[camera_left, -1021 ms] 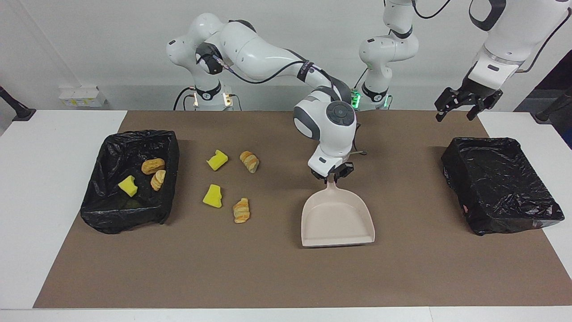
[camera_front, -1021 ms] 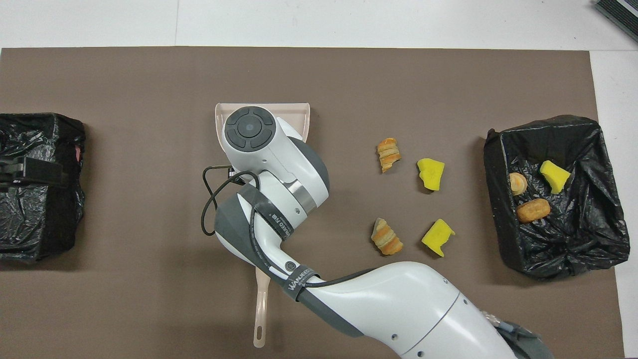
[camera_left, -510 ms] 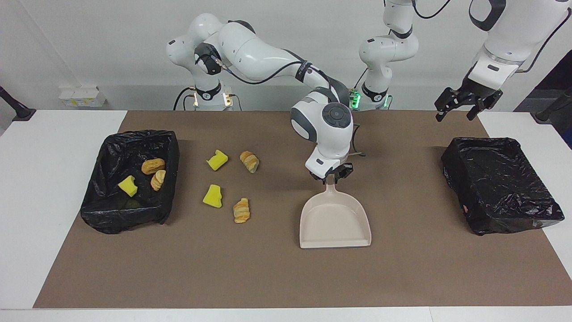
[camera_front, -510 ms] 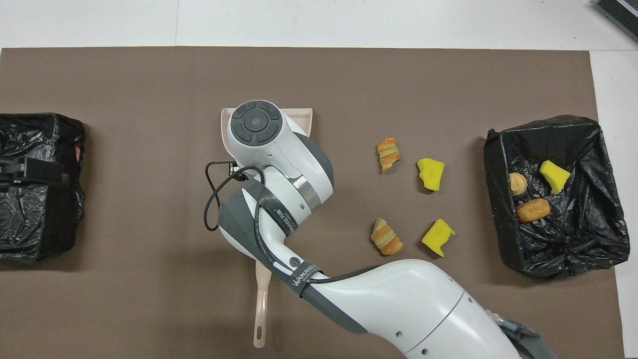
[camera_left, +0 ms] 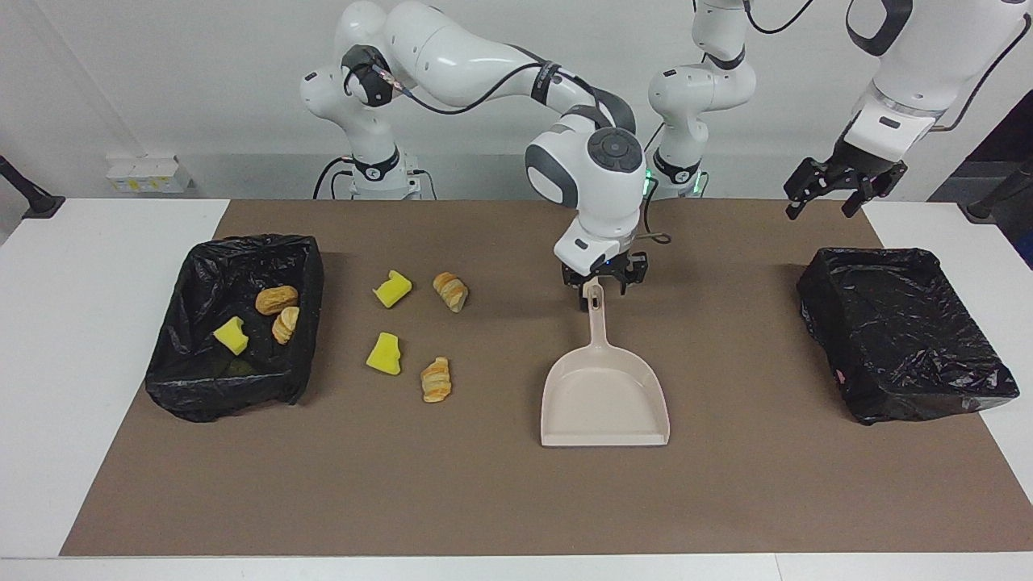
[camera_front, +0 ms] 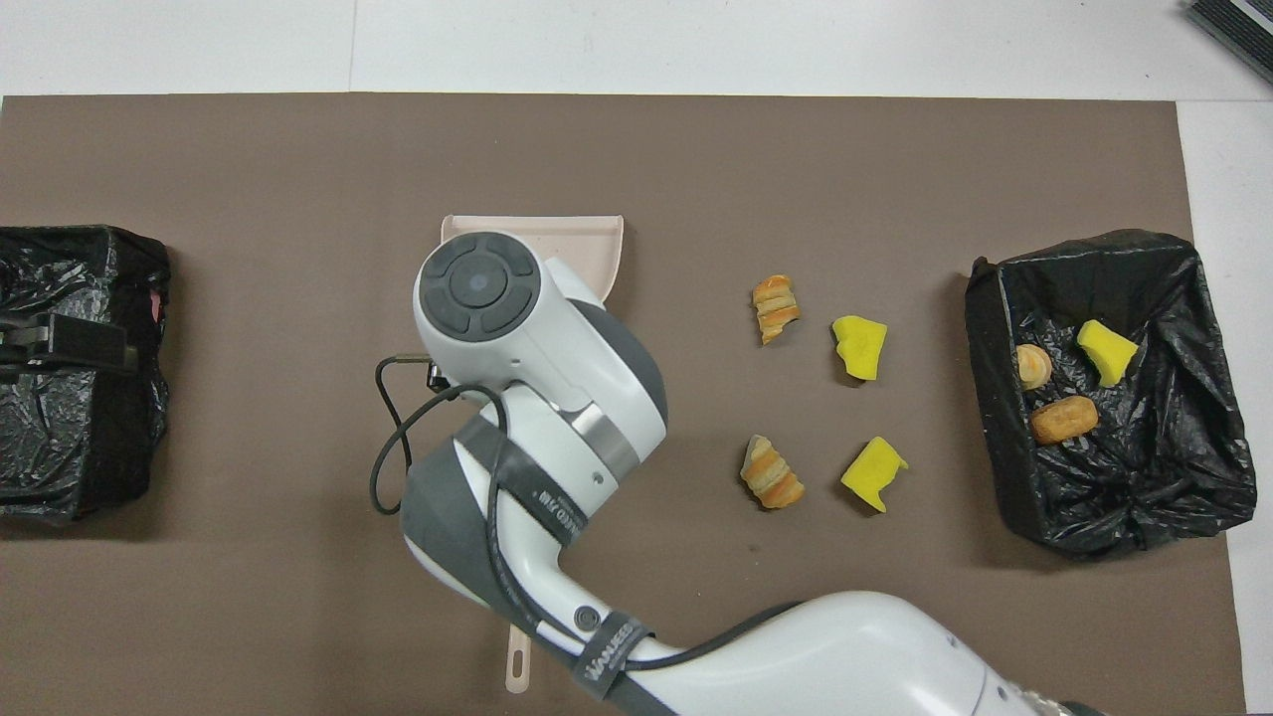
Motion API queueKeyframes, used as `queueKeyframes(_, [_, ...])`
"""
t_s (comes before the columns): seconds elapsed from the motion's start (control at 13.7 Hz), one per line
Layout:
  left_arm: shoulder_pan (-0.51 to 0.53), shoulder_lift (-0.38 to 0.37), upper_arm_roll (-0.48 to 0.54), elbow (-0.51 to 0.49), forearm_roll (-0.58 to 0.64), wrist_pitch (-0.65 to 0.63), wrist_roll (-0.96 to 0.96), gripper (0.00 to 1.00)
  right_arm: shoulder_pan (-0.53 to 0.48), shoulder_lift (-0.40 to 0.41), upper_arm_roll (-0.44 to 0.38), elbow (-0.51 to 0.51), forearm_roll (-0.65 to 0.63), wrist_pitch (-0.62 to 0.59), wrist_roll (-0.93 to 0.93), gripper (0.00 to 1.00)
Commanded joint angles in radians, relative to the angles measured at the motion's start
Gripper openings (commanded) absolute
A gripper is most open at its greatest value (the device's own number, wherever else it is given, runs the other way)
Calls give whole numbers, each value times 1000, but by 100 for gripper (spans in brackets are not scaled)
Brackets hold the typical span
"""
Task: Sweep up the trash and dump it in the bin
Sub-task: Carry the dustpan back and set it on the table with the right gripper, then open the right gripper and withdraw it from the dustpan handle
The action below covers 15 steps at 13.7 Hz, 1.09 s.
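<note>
The right hand (camera_left: 604,289) hangs over the end of the dustpan (camera_left: 604,395) handle, its fingers spread and pinching nothing; the pan lies flat on the desk (camera_left: 484,484), so the setting-down step looks finished. The left hand (camera_left: 835,187) waits with fingers spread above the empty bin (camera_left: 904,339). Three pieces of trash (camera_left: 387,353) sit in the bin (camera_left: 194,379) at the right arm's end; four lie on the mat between that bin and the dustpan. The next move probably calls for a sweeping tool, though only the end of a brush's handle is in view
</note>
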<state>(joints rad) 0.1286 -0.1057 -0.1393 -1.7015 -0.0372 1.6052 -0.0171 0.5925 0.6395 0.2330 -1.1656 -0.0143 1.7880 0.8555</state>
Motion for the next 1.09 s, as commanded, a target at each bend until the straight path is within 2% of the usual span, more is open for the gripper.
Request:
queueKeyframes(0.0, [11, 6, -8, 17, 7, -16, 11, 100, 30, -167, 9, -280, 42, 45, 60, 78])
queueKeyframes(0.15, [12, 6, -8, 17, 7, -14, 12, 100, 81, -252, 11, -440, 92, 137, 76, 77])
queueKeyframes(0.29, [11, 6, -8, 17, 5, -14, 11, 100, 105, -363, 12, -666, 102, 265, 76, 77])
queueKeyframes(0.36, [9, 4, -8, 14, 5, -13, 11, 100, 116, -386, 14, -736, 109, 318, 79, 77])
queueKeyframes(0.51, [8, 4, -8, 14, 5, -8, 9, 100, 165, -380, 12, -775, 152, 344, 86, 75])
queueKeyframes(0.66, [8, 4, -8, 7, 3, -7, 8, 100, 173, -392, 14, -816, 154, 340, 92, 73])
queueKeyframes(0.8, [6, 4, -8, 6, 3, -7, 6, 100, 174, -397, 14, -821, 154, 332, 100, 66])
queueKeyframes(0.95, [6, 4, -8, 6, 3, -7, 2, 100, 174, -391, 14, -812, 155, 341, 102, 54])
queueKeyframes(1.02, [6, 4, -8, 6, 3, -7, 2, 100, 173, -386, 14, -804, 168, 350, 103, 52])
